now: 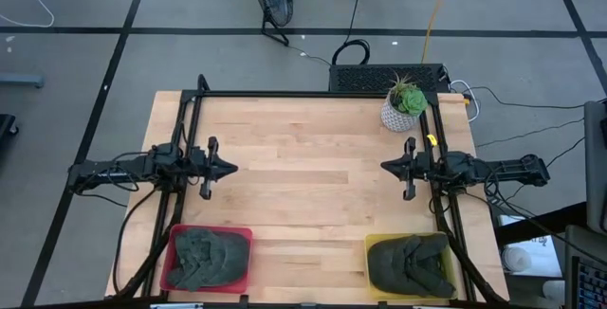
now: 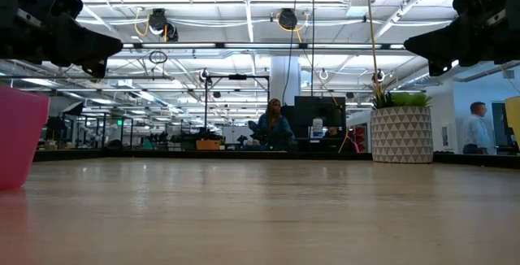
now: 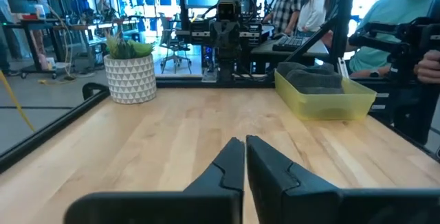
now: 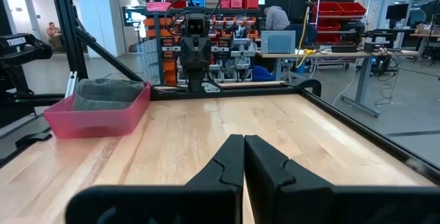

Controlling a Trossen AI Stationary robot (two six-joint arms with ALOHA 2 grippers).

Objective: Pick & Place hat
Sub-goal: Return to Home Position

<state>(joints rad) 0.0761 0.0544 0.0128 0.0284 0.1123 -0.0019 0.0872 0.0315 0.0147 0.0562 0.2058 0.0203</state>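
1. Two hands are parked and both are pinched fully shut with nothing between the fingers. The left hand (image 1: 232, 168) sits at the middle left of the high view and the right hand (image 1: 384, 166) at the middle right. They face each other, well apart, across the bare surface (image 1: 303, 190).
2. Every cap in view is already binned. The grey caps (image 1: 209, 257) fill the pink bin (image 1: 169, 252) at the lower left, and the black caps (image 1: 413, 262) fill the yellow bin (image 1: 372, 263) at the lower right. No cap lies loose on the surface.
3. Both piles rise to about rim height, as the wrist views show. Soft fabric heaped this full could spring up and slide over a wall if a bin is knocked or the surface shakes. I judge that the likeliest upset.
4. The plant pot (image 1: 403, 110) stands at the upper right, near the right arm. If that arm's last settling motion swings towards the upper edge of the frame, it could tip the pot.
5. A person (image 3: 392, 18) shows at the upper right of the left wrist view, just beyond the yellow bin. Someone reaching in there before the arms have stopped could be struck.
6. With both hands empty, nothing can be dropped, so I judge the remaining risk small.
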